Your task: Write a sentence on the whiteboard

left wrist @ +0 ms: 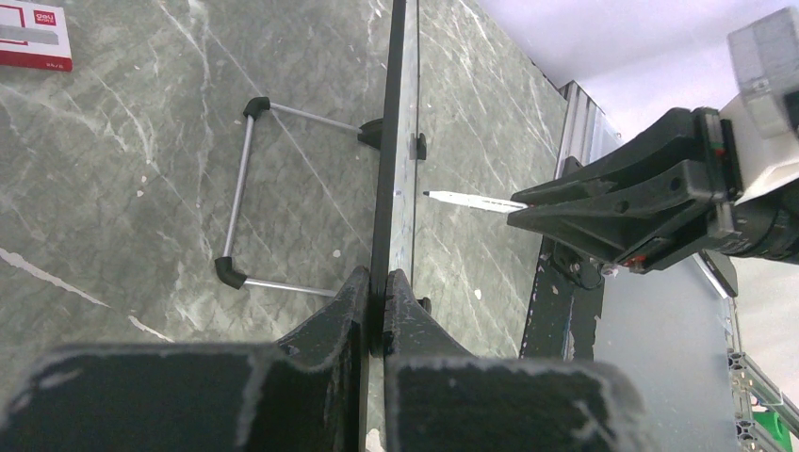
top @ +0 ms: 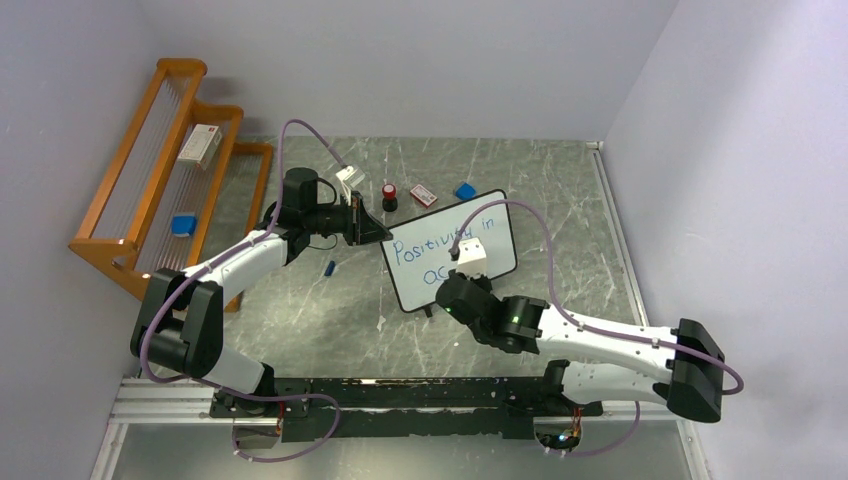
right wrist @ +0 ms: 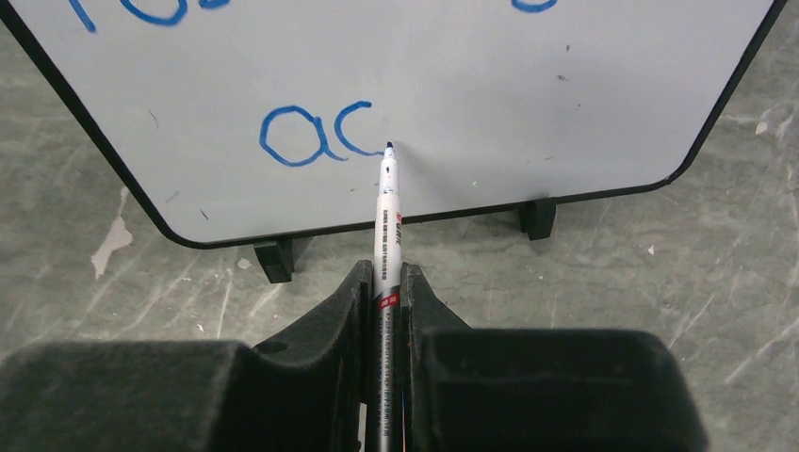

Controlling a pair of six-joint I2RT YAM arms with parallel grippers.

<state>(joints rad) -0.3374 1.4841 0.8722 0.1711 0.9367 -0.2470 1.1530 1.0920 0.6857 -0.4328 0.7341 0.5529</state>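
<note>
Marker [right wrist: 388, 226] tip apparently at whiteboard [right wrist: 528, 85]

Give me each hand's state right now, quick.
The left hand is closed on the whiteboard edge.
The right hand is closed on the marker.

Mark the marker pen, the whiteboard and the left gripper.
marker pen [right wrist: 388, 221], right wrist view, on its white barrel.
whiteboard [right wrist: 565, 94], right wrist view, on its bare white surface.
left gripper [left wrist: 382, 282], left wrist view, midway between its fingertips.
</note>
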